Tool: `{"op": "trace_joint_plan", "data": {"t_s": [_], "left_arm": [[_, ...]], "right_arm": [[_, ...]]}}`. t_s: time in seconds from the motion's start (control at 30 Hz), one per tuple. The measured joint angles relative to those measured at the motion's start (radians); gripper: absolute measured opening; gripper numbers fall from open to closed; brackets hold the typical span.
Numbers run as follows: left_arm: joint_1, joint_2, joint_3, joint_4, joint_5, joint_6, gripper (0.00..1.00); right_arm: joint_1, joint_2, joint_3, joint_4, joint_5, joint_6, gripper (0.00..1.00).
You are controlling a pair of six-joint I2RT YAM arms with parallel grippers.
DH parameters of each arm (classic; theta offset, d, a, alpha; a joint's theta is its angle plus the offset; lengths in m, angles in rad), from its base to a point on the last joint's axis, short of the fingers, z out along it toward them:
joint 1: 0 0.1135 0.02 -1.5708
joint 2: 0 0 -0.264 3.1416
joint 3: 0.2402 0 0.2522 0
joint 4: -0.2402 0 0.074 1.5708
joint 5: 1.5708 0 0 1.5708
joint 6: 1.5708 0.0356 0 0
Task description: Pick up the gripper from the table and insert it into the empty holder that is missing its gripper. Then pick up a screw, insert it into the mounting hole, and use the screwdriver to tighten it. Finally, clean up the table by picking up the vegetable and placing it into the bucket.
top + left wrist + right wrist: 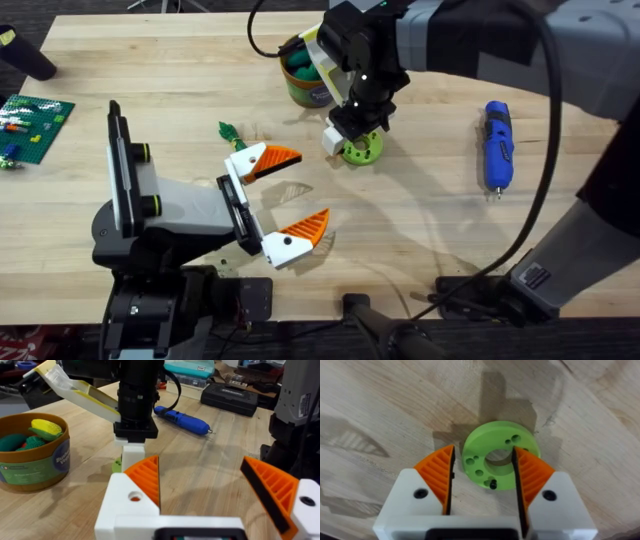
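Tools both gape — right tool (482,477) straddling the green disc (501,455), left tool (285,198) wide, holding nothing.

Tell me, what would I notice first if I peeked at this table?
Probably the right gripper hanging straight down over a lime-green disc with holes near the table's middle, its orange pads open on either side of the disc. Next, the left gripper spread wide near the front edge, and the bright blue screwdriver lying off to the right. Behind the disc, the bucket holds toy vegetables.
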Motion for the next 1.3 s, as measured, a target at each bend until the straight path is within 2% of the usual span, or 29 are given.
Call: {"op": "trace_joint_plan", "data": {"t_s": [0.37,0.67,1.03,1.13,1.3], "left_arm": [[0.000,0.000,0.000,-0.001,0.001,-0.001,0.986],[0.000,0.000,0.000,-0.001,0.001,-0.001,0.986],[0.000,0.000,0.000,-0.001,0.001,-0.001,0.986],[0.000,0.000,0.000,-0.001,0.001,-0.001,0.986],[0.000,0.000,0.000,-0.001,0.001,-0.001,0.986]], "right_arm": [[0.000,0.000,0.004,-0.021,0.002,0.000,0.612],[0.000,-0.010,0.072,-0.171,0.054,0.000,0.612],[0.005,-0.036,0.095,-0.196,0.066,0.035,0.612],[0.010,-0.040,0.083,-0.187,0.066,0.056,0.612],[0.013,-0.100,-0.009,-0.150,0.067,0.086,0.612]]}}
